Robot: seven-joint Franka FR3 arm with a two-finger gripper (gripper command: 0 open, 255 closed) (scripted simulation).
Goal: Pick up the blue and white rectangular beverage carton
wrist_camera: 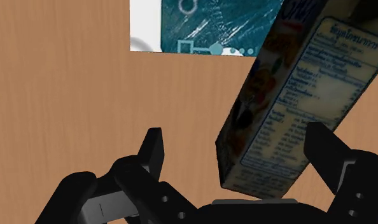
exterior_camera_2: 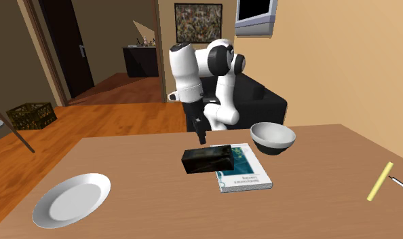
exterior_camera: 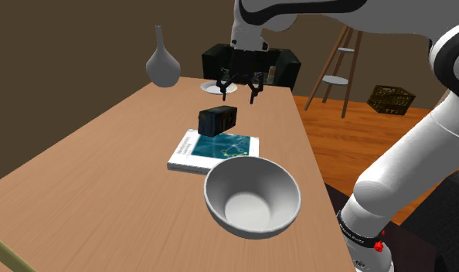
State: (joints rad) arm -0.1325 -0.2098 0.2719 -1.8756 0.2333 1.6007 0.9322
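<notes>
Your hand [exterior_camera: 238,91] hangs above the wooden surface [exterior_camera: 104,154] with its two black fingers [wrist_camera: 153,149] spread wide, and it has hold of nothing. The beverage carton [exterior_camera: 218,121] lies on its side near the middle of the surface. It looks almost black in the shoulder view and in the second exterior view [exterior_camera_2: 207,159]. In the wrist view the carton [wrist_camera: 296,95] shows a pale face printed with a nutrition panel. There its near end sits in the gap between your fingers, closer to one finger than the other, and touches neither. One end of the carton overlaps the edge of a white and teal book [exterior_camera: 215,152] lying flat on the surface; you cannot tell whether it rests on the cover or only against it. In the shoulder view a grey bowl [exterior_camera: 253,198] stands just beside the book on the side nearer the stand. A white plate [exterior_camera: 213,87] lies beyond the hand and a grey vase [exterior_camera: 163,66] stands toward the far left corner. In the second exterior view the hand [exterior_camera_2: 201,134] hangs just behind the carton.
</notes>
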